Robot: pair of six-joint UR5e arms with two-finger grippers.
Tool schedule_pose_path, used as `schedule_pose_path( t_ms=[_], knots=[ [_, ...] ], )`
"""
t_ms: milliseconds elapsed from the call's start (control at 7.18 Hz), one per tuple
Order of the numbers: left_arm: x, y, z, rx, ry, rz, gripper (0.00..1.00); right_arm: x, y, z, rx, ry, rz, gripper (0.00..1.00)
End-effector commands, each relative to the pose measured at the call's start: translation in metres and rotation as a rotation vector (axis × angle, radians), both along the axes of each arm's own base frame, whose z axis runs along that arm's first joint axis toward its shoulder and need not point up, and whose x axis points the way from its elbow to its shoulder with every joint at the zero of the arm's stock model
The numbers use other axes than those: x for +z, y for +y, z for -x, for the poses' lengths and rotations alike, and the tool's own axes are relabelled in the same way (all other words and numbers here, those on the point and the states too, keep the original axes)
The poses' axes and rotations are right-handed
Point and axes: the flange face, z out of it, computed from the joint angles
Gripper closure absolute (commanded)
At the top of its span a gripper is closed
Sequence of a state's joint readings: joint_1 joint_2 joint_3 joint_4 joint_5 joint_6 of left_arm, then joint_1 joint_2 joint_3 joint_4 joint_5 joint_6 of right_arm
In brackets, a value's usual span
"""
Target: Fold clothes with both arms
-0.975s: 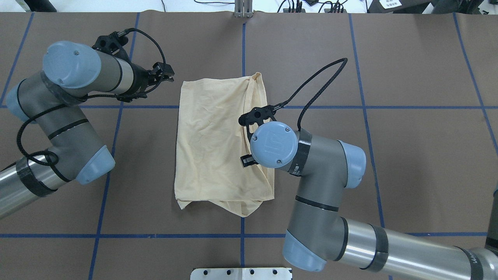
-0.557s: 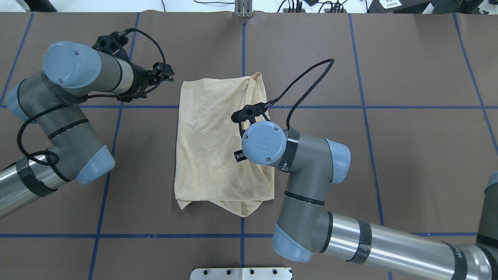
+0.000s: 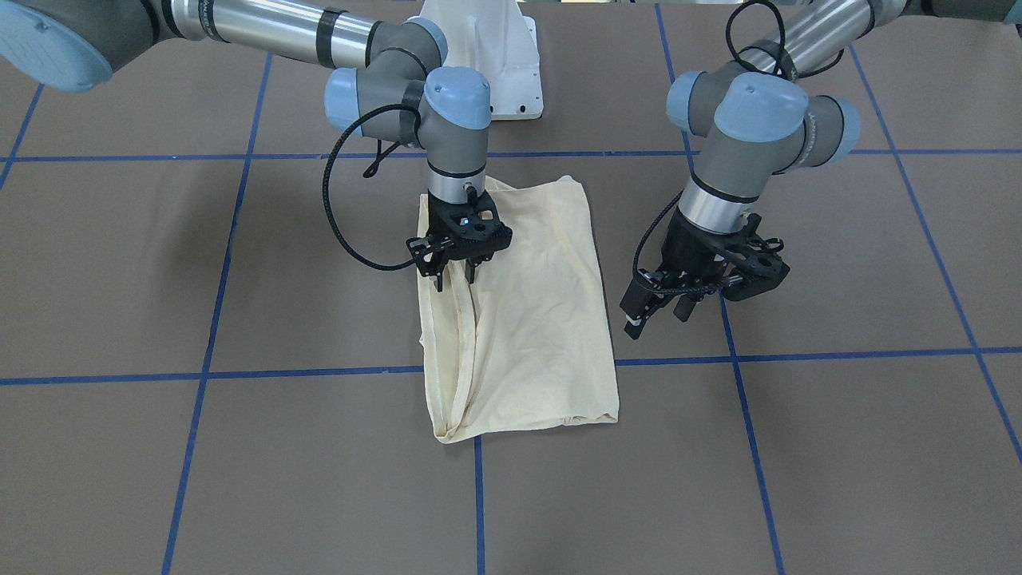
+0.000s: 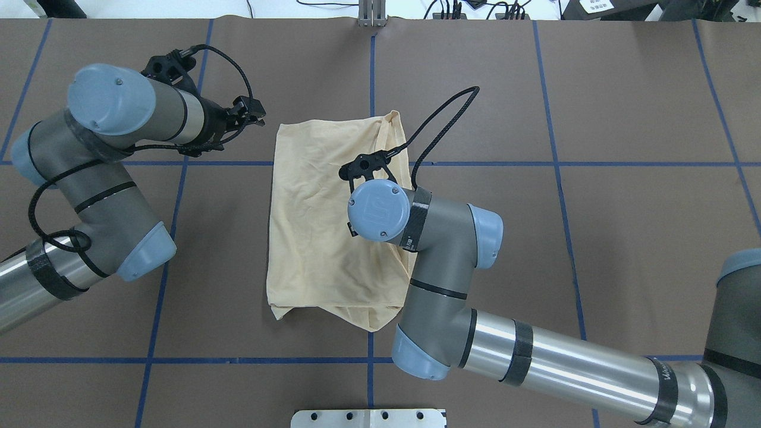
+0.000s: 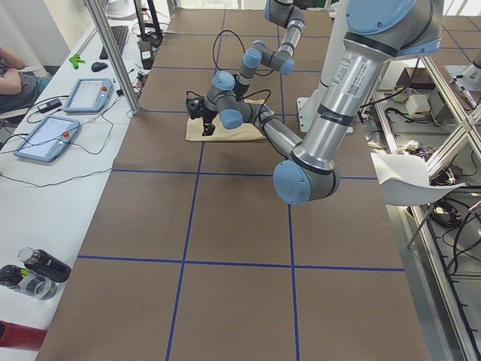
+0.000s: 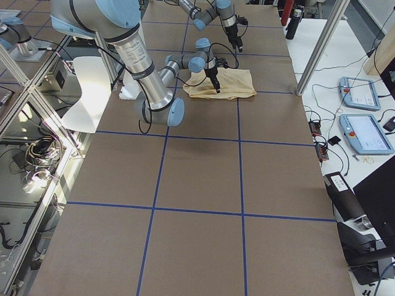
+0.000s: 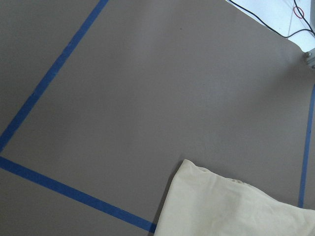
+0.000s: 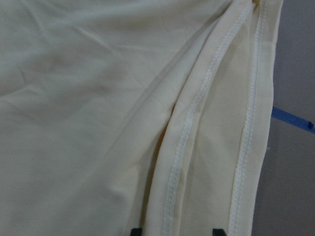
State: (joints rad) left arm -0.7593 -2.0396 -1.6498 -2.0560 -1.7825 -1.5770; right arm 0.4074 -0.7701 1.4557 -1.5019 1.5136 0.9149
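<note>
You see the shirt folded into a creased cream-yellow rectangle, mid-table, with stitched hems stacked along one edge. The right gripper hangs over those hems, fingers spread. The left gripper hovers beside the shirt, fingers also spread.

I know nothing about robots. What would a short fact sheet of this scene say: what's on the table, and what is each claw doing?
Item: one cream-yellow shirt, folded into a rough rectangle, lying flat
Surface: brown table marked with a blue tape grid
Right gripper: points down over the shirt's layered hem edge, jaws open, nothing gripped; whether it touches the cloth is unclear
Left gripper: beside the shirt, off the cloth, open and empty
Print or label: none showing
</note>
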Motion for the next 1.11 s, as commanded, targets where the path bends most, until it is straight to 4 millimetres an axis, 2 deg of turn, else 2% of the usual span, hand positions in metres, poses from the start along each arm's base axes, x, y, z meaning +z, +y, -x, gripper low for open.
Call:
schedule_pose_path(
  t_ms=[0,279,557,975],
  knots=[
    [0.0,-0.0002,-0.0002,0.0,-0.001,0.0,0.0,0.0009,-0.0031,0.0028,0.004,0.007,0.003,0.43],
    [-0.0009,0.0001,0.0001,0.0,0.002,-0.002,0.0,0.0094,-0.0042,0.0082,0.003,0.025,0.012,0.43],
    [-0.0007,-0.0006,0.0009,-0.001,0.001,-0.001,0.0,0.002,-0.0059,0.0125,0.003,0.018,0.011,0.43],
    [-0.0007,0.0001,0.0001,-0.001,0.001,0.0,0.0,0.0017,-0.0069,0.0119,0.0,0.019,0.007,0.44]
  ],
)
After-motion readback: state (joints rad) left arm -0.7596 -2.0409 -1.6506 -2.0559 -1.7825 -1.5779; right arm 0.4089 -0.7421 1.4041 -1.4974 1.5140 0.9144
